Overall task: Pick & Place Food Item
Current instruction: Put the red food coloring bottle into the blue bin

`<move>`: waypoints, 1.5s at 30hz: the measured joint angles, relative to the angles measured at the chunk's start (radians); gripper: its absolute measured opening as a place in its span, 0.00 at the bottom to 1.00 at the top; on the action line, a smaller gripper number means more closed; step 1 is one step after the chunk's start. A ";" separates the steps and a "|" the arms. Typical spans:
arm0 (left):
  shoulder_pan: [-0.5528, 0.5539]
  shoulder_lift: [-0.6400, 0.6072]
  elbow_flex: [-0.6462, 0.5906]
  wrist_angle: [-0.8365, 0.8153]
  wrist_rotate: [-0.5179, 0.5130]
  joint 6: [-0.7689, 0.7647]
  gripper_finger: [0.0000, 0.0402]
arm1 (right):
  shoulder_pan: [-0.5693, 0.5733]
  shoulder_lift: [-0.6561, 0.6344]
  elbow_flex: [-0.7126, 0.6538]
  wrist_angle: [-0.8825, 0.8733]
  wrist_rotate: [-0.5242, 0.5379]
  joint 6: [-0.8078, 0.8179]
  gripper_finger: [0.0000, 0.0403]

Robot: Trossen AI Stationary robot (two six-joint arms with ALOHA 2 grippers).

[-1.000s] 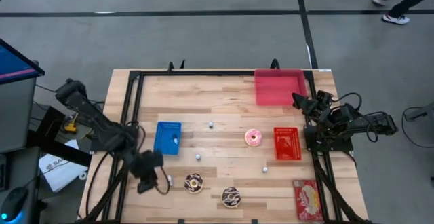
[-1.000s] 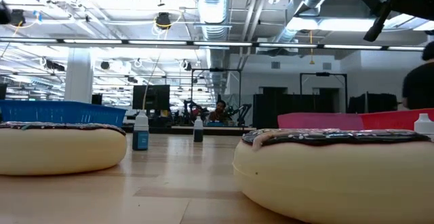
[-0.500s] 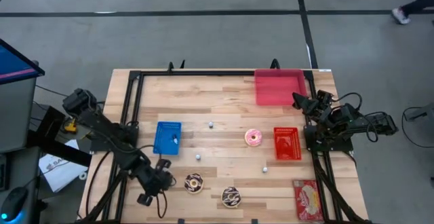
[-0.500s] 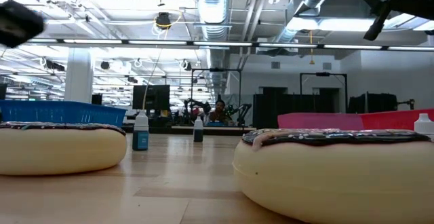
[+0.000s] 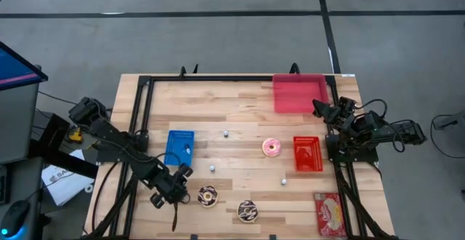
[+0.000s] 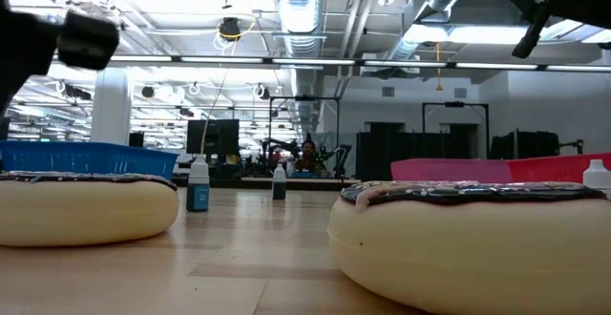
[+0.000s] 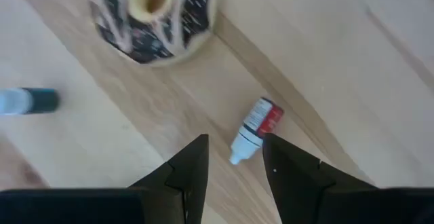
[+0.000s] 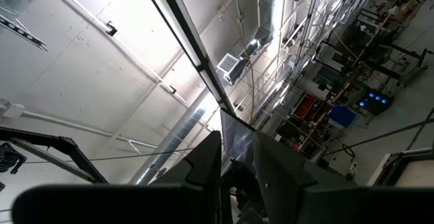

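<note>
You are looking at a light wooden table (image 5: pixel 240 113) framed by black rails, with the large pink-red plastic bin (image 5: pixel 298 93) in its far right corner, a flat blue rectangular tray (image 5: pixel 179 147) left of centre and a smaller red mesh tray (image 5: pixel 307 153) on the right. The left arm reaches in from the left edge, and its left gripper (image 5: pixel 179 176) hangs above the near left part of the table, just beside the chocolate-frosted doughnut with pale streaks (image 5: pixel 208 195); you can see its fingers (image 7: pixel 192 173) standing apart with nothing between them. That doughnut lies on the bare wood, near a second chocolate-frosted doughnut (image 5: pixel 247 211) toward the front edge, while the pink-frosted doughnut (image 5: pixel 272 148) sits just left of the red mesh tray. The right arm waits folded at the right edge, its right gripper (image 8: pixel 236 163) pointing up toward the ceiling, fingers narrowly apart and empty. A small red-labelled dropper bottle (image 7: pixel 255 127) lies on its side on the wood.
</note>
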 joint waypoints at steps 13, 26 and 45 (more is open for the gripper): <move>-0.020 0.005 -0.071 0.088 -0.021 0.020 0.34 | 0.000 0.000 0.000 -0.048 0.002 0.034 0.20; -0.041 0.075 -0.071 0.136 -0.017 0.022 0.34 | 0.000 0.000 0.000 -0.069 0.003 0.037 0.20; -0.039 0.139 -0.070 0.196 -0.014 -0.076 0.25 | 0.000 0.000 0.000 -0.079 0.003 0.052 0.20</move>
